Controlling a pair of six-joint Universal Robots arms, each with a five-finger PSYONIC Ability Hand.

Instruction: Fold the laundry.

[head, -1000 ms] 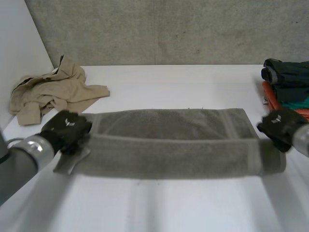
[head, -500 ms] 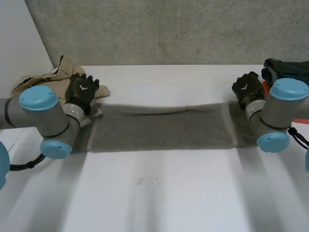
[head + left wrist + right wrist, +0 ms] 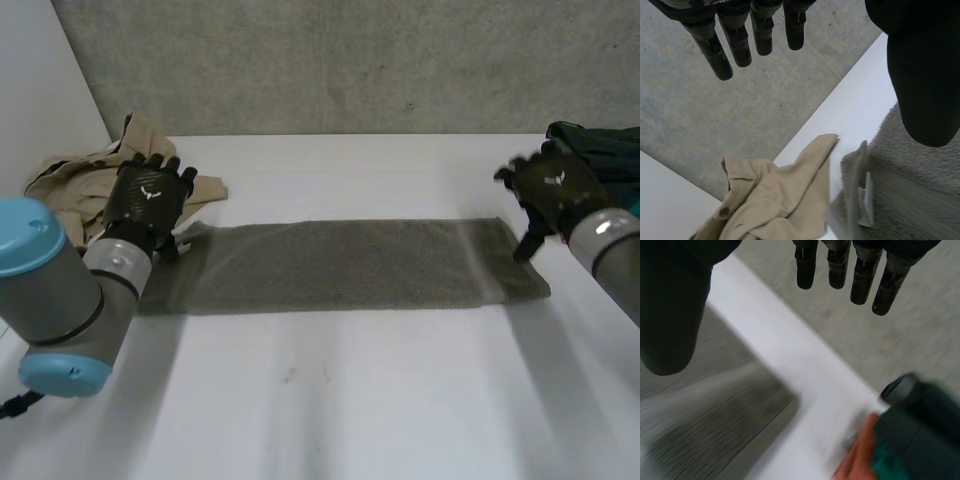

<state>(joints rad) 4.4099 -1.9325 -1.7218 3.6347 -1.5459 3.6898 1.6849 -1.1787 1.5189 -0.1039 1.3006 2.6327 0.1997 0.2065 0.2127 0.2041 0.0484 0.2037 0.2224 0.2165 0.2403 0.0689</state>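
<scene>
A grey towel (image 3: 340, 262) lies folded into a long flat strip across the middle of the white table (image 3: 330, 400). My left hand (image 3: 148, 196) hovers over the towel's left end with its fingers (image 3: 740, 42) straight and spread, nothing in them; that end (image 3: 910, 185) lies below its thumb. At the towel's right end my right hand (image 3: 552, 190) is open too, its fingers (image 3: 862, 282) straight, with the towel's far right corner (image 3: 730, 435) under its thumb. Neither hand touches the cloth.
A crumpled beige garment (image 3: 90, 190) lies at the table's back left, just beyond my left hand (image 3: 775, 200). A stack of folded dark, teal and orange clothes (image 3: 600, 170) sits at the right edge, close to my right hand (image 3: 910, 440). A concrete wall rises behind the table.
Both hands carried the towel's near edge to the far side, folding it in half, then let go and opened. They now hang just above its ends.
</scene>
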